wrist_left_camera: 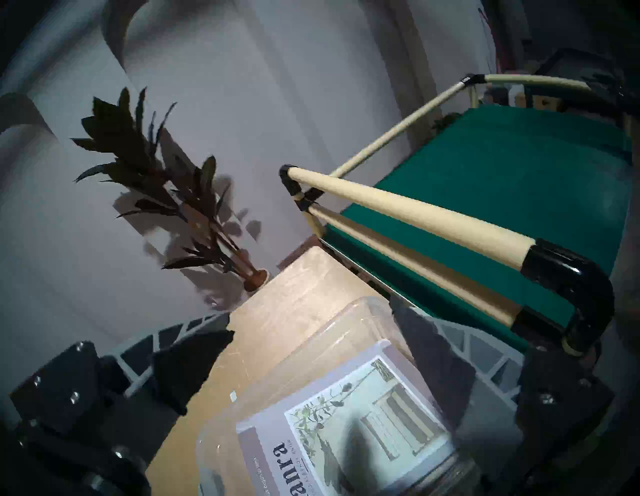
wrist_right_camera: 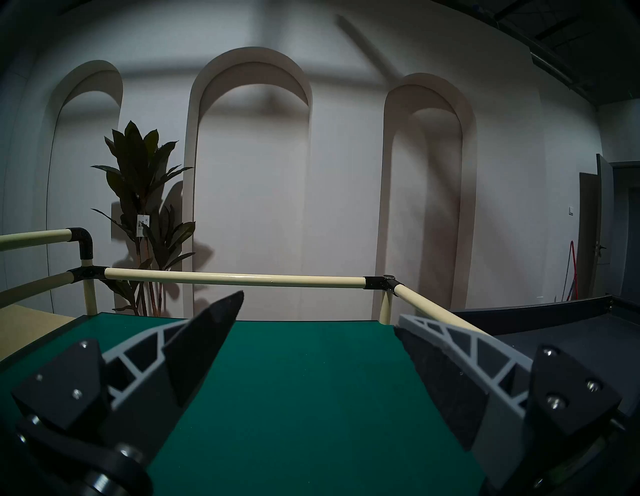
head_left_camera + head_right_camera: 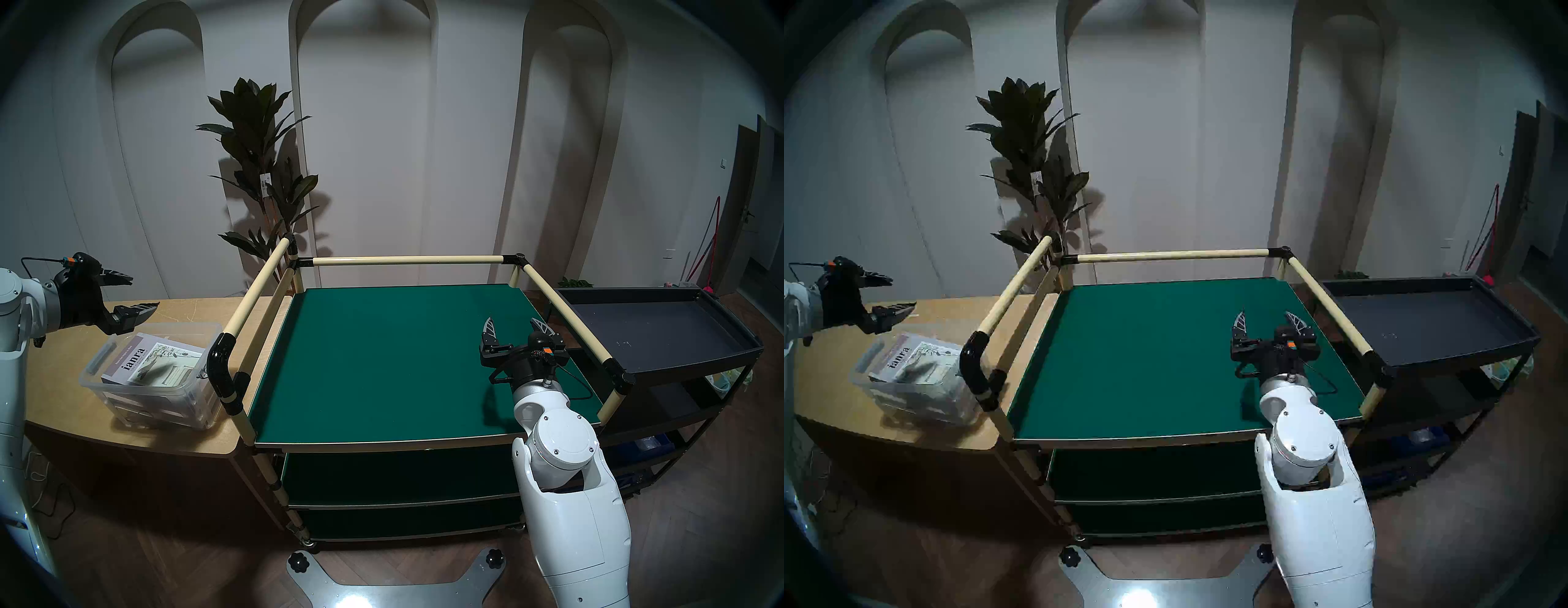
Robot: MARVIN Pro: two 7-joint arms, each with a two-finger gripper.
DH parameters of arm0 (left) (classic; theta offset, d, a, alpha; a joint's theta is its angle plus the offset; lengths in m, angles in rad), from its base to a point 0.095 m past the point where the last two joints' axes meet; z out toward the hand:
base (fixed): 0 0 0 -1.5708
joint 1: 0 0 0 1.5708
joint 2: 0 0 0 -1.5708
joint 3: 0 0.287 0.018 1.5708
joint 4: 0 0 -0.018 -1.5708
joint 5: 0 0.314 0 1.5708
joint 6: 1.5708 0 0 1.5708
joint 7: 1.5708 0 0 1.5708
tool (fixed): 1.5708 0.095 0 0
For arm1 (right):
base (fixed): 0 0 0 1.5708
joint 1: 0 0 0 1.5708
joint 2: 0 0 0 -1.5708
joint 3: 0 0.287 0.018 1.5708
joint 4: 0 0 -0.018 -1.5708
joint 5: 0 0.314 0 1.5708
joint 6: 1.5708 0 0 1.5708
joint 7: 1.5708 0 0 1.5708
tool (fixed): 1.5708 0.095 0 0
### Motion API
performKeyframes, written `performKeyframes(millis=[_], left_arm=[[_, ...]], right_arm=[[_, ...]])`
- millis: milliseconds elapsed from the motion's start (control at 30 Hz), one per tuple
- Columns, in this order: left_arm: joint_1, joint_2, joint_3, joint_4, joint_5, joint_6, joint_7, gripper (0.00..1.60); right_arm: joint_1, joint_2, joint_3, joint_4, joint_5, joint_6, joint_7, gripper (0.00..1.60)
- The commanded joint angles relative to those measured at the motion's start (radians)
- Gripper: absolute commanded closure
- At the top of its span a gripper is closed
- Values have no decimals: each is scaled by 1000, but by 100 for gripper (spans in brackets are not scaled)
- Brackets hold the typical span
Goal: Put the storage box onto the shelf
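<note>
1. While the storage box [image 3: 155,378] sits on the tan wooden counter [image 3: 59,382], near that counter's right edge and toward its front, the shelf [image 3: 382,365] stands just beside it with its top green board bare apart from the arm above it.
2. Through the clear walls of the storage box, a magazine [image 3: 152,358] with the word "ianra" on its cover lies face up.
3. A black elbow joint [image 3: 222,365] at the shelf's front-left corner overlaps the box's right end in the head view; whether they touch cannot be told.
4. The left gripper [image 3: 138,293] hovers above the box's back-left part, over the counter, with its jaws spread apart and nothing between them.
5. From the left wrist view, the left gripper [image 1: 311,332] frames the box's far corner and the magazine cover below it, with clear air between fingers and plastic.
6. The right gripper [image 3: 515,327] hangs well above the top board near the shelf's right edge, roughly midway from front to back, fingers wide apart and empty.
7. Beyond the shelf's right rail stands a dark grey metal cart [image 3: 662,331].
8. A potted plant [image 3: 259,170] rises behind the counter's back-right corner, against the arched wall.
</note>
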Motion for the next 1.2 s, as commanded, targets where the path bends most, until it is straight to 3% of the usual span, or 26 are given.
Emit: performKeyframes(millis=[0, 467, 867, 1167], left_arm=[[-21, 112, 40, 31, 66, -25, -103, 0], [-59, 254, 167, 113, 233, -111, -300, 0], [-106, 370, 321, 110, 306, -218, -300, 0], [-146, 450, 450, 103, 262, -306, -300, 0]], right_arm=[[10, 1, 2, -18, -1, -5, -1, 0], [11, 1, 2, -15, -1, -6, -1, 0], [12, 1, 2, -16, -1, -6, -1, 0], [11, 2, 2, -18, -1, -6, -1, 0]])
